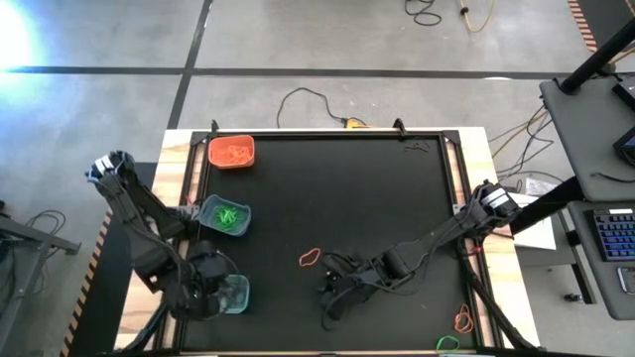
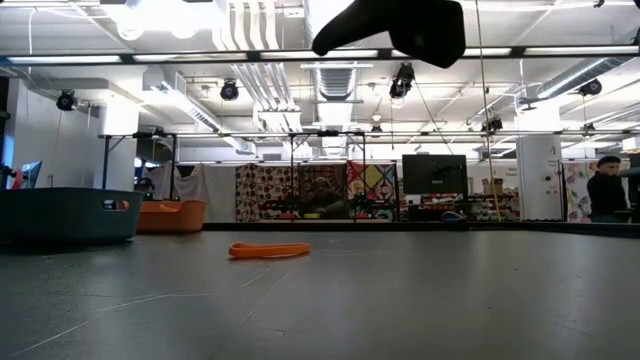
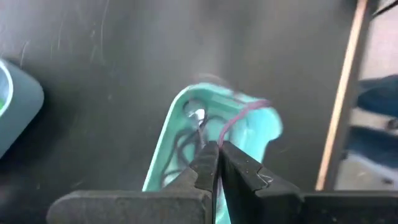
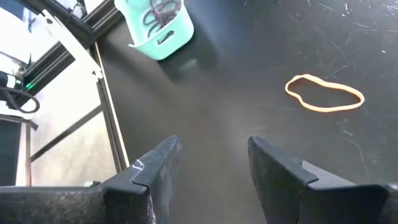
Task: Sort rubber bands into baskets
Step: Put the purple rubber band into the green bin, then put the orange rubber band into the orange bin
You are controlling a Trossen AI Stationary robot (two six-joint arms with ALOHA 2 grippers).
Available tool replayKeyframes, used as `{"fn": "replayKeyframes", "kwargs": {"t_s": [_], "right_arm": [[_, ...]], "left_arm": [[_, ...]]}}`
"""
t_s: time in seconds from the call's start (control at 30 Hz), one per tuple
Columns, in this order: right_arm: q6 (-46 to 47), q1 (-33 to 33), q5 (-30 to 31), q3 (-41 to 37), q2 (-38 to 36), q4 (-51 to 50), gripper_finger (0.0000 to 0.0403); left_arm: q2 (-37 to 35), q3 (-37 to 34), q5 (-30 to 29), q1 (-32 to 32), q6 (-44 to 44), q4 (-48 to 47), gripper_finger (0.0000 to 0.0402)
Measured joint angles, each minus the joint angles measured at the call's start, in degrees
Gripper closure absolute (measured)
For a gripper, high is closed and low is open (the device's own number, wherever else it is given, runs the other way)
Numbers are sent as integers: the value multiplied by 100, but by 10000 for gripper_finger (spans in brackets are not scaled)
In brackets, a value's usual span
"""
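The desk (image 1: 327, 198) has a matte black top, finely scratched, inside a pale wooden frame. Three small smooth plastic baskets with rounded corners stand along its left side. The orange basket (image 1: 231, 152) at the far corner holds a tangle of orange bands. The middle teal basket (image 1: 226, 215) holds bright green bands. The near teal basket (image 3: 205, 134) holds dark bands, with a thin purplish band (image 3: 239, 115) arching over its rim.

The left end effector (image 3: 214, 158) hangs right above that near basket with its fingers pressed together; the purplish band runs down to its tips, though whether it is pinched there cannot be told.

A thin orange band (image 4: 324, 93) lies flat on the desk in a lumpy oval, near the middle. The right end effector (image 4: 211, 155) hovers just beside it, fingers parted and holding nothing. More orange (image 1: 463, 318) and green (image 1: 446, 343) bands lie at the near right corner.
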Motion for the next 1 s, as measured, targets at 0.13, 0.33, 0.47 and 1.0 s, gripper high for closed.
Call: {"fn": "replayKeyframes", "kwargs": {"t_s": [0.13,0.33,0.47,1.0], "right_arm": [[53,0,1,0,0,0,223],[45,0,7,0,0,2,223],[19,0,11,0,0,4,223],[-164,0,9,0,0,-9,223]], "left_arm": [[140,-375,79,2,-115,23,402],[262,-1081,135,6,-201,808,402],[309,-1381,254,6,-200,1513,400],[434,-1443,646,8,-379,1487,298]]}}
